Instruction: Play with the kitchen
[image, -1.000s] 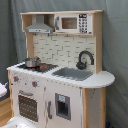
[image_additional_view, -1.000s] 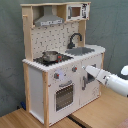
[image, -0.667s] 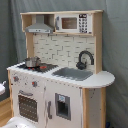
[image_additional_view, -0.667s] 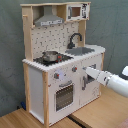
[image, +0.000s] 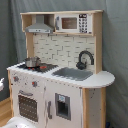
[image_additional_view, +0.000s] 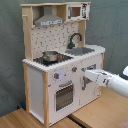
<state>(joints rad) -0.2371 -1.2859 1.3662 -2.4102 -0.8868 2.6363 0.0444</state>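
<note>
Kitchen (image_additional_view: 62, 65) sits on a wood floor against a grey-green curtain backdrop; it fills most of both exterior views. Upright, square to the backdrop, nothing tipped.

Layout, likely set for reach from the front:
- pot (image_additional_view: 50, 55) on the stove (image_additional_view: 56, 60), at the second exterior view's left of the counter. Looks parked on a burner, no lid on.
- grey sink (image_additional_view: 82, 51) with the black faucet (image_additional_view: 75, 39) at its far edge, spout curving over the basin.
- hood (image_additional_view: 49, 20) over the stove, microwave (image_additional_view: 75, 11) on the top shelf above the sink.
- knobs (image_additional_view: 57, 76) on the front panel, oven door (image_additional_view: 64, 95) below them, shut. Second door (image: 63, 106) under the sink also looks shut.

Arm comes in from the second exterior view's right, low, roughly level with the front panel. Gripper (image_additional_view: 88, 75) is right at the panel near the cabinet under the sink, just beside the oven section. Touching or just short of it: can't tell. Whether the fingers are spread or pressed together: can't tell either, white on white.

In the first exterior view only a white sliver shows at the left edge, probably part of the arm; not sure.

My read: approach height and heading suggest it's going for a front-panel feature, a knob or a door handle, not the countertop items. Risk is side-loading the door or nudging the whole unit, since it's free-standing.
</note>
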